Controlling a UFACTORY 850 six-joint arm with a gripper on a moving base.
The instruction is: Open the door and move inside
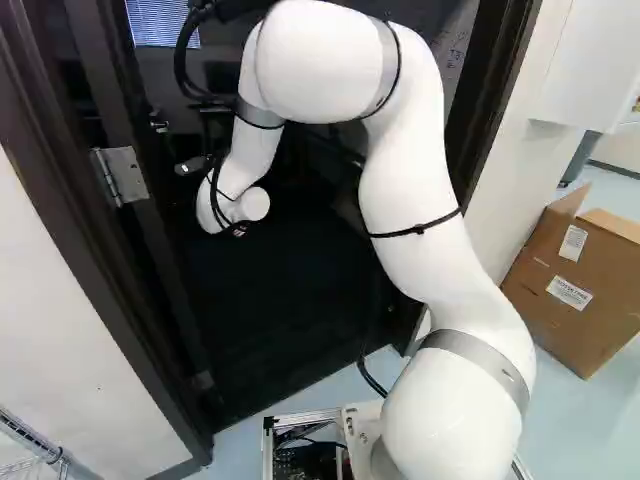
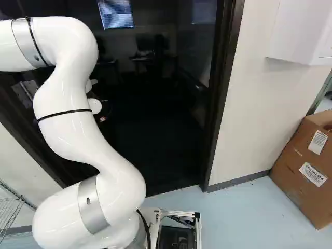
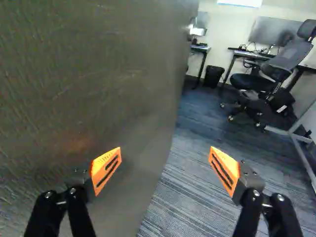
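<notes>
Pincer (image 3: 165, 167) gapes, wedge-shaped orange pads (image 3: 105, 169) apart, near grainy brown door (image 3: 94, 84) and striped carpet (image 3: 190, 197).

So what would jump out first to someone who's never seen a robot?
Probably the curving white arm, looming before the dark doorway in both base views. Then, in the wrist view, the end effector with bright orange pads spread wide, one against the door, one over striped carpet.
</notes>
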